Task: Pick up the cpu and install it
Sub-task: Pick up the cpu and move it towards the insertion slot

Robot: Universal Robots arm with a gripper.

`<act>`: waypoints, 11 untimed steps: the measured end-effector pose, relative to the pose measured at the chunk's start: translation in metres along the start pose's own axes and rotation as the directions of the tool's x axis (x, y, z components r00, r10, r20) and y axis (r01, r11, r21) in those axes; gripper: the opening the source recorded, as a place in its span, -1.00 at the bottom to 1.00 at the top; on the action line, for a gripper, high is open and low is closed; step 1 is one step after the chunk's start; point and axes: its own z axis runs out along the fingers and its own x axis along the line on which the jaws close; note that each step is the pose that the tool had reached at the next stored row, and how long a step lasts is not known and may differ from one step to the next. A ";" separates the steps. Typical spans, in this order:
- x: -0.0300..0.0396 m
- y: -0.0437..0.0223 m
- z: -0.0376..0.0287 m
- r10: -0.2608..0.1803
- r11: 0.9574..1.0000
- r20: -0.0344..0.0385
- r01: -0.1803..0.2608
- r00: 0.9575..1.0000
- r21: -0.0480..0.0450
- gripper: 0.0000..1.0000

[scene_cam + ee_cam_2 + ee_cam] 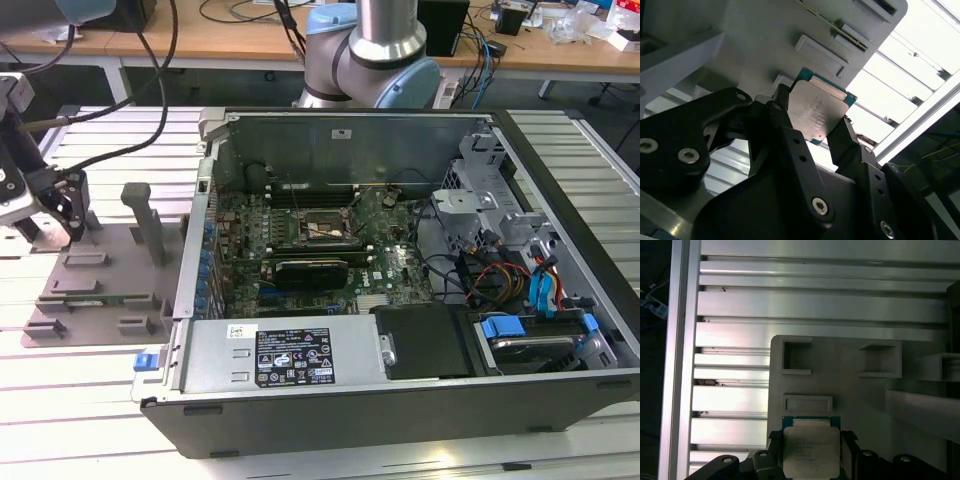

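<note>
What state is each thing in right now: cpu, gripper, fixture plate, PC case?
small square silvery-topped cpu: clamped between the gripper's fingers, metal top facing the wrist cameras.
black two-finger gripper: shut on the cpu, over the fixture plate.
grey plastic fixture plate: lying flat under the gripper.
black desktop computer case: open, side panel off, green motherboard exposed.

The hand grips the cpu, its black fingers pressed against two opposite edges, silvery lid facing the camera with a thin green rim showing. Beneath lies a grey fixture plate with two hollow square blocks and a low bar just beside the chip. The plate rests on a ribbed aluminium worktop.
</note>
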 end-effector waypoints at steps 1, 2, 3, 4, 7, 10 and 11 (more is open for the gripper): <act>0.0000 0.0001 -0.0010 0.000 1.000 0.000 0.000 1.000 0.000 0.09; 0.0000 0.0002 -0.0026 0.000 1.000 0.000 0.000 1.000 0.000 0.09; 0.0000 0.0002 -0.0038 0.000 1.000 0.000 0.000 1.000 0.000 0.09; 0.0000 0.0003 -0.0049 0.000 1.000 0.000 0.000 1.000 0.000 0.09; -0.0001 0.0006 -0.0096 0.000 1.000 0.000 0.000 1.000 0.000 0.09; -0.0001 0.0009 -0.0153 0.000 1.000 0.000 0.000 1.000 0.000 0.09; -0.0001 0.0010 -0.0168 0.000 1.000 0.000 0.000 1.000 0.000 0.09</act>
